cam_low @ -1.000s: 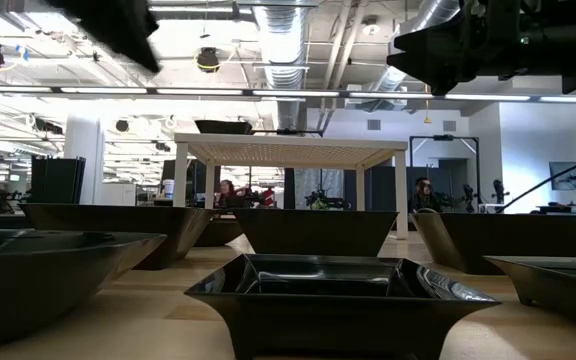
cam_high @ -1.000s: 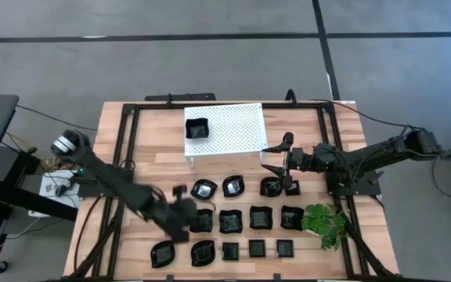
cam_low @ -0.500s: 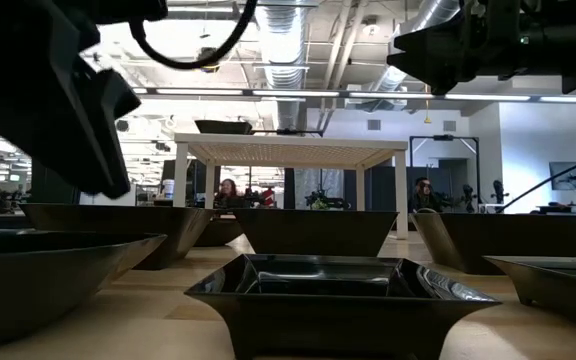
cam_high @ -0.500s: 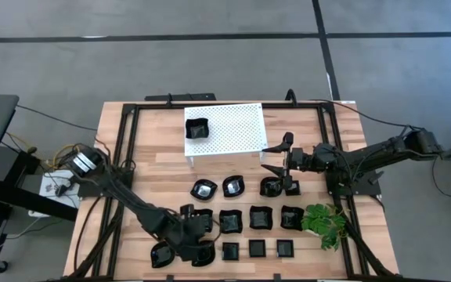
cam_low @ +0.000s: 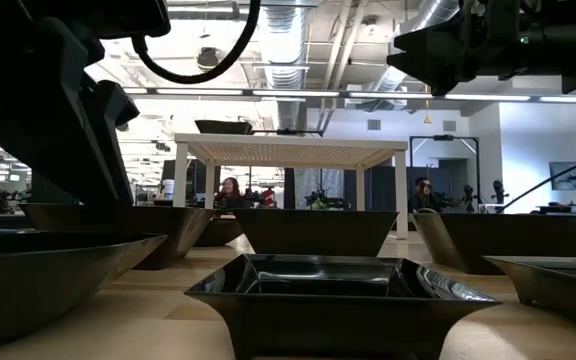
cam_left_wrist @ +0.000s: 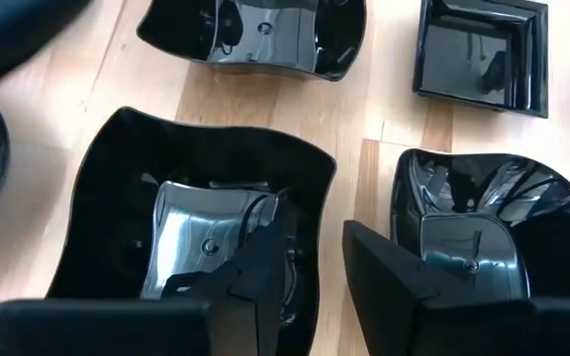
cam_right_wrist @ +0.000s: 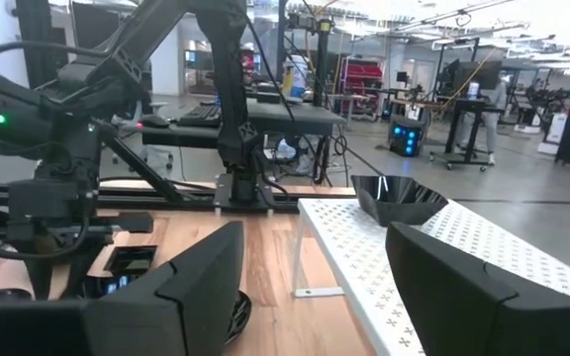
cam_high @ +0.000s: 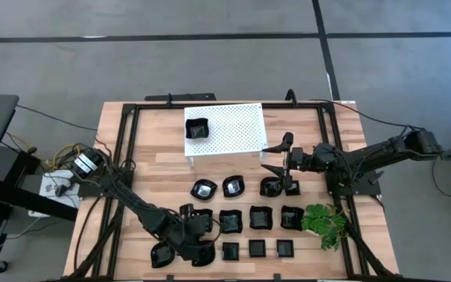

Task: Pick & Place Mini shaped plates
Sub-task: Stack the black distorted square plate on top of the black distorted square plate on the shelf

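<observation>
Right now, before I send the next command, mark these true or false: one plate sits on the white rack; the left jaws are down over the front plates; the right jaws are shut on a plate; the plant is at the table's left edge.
1. One mini plate sits on the white rack. True.
2. The left gripper is low over the wavy-edged plates in the front rows. True; one jaw reaches inside a plate's rim.
3. The right gripper is shut on a plate. False: its jaws stand open and hold nothing.
4. The plant is at the table's left edge. False: it is on the right side.
</observation>
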Robot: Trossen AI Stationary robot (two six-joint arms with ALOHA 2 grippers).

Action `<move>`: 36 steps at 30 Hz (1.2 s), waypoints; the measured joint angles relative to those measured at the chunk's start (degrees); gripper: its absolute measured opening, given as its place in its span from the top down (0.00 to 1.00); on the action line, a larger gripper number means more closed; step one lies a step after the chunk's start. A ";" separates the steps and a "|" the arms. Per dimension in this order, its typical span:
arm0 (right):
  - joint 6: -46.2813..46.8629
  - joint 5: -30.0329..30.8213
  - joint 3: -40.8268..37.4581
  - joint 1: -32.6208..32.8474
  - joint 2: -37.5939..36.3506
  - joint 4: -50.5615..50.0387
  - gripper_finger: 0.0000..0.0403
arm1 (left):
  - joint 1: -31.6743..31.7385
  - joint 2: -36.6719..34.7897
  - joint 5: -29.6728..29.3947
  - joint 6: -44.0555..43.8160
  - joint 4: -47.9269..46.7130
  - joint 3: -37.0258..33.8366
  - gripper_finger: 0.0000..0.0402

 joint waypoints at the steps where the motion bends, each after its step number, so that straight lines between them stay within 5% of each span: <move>1: 0.24 -0.02 0.00 0.00 0.00 0.00 0.39 | 0.00 0.01 0.00 -0.09 -0.03 0.00 0.74; 12: 0.23 0.00 0.00 2.77 0.00 0.05 0.39 | -0.27 0.42 -1.04 -2.07 0.00 -2.84 0.75; 22: -0.36 0.00 0.00 3.56 0.00 0.06 0.39 | -0.05 -0.69 -3.97 0.19 0.08 -2.70 0.98; 36: -0.80 0.02 0.00 3.46 -0.02 2.79 0.39 | 5.99 -25.22 -20.24 26.78 0.39 -1.49 0.99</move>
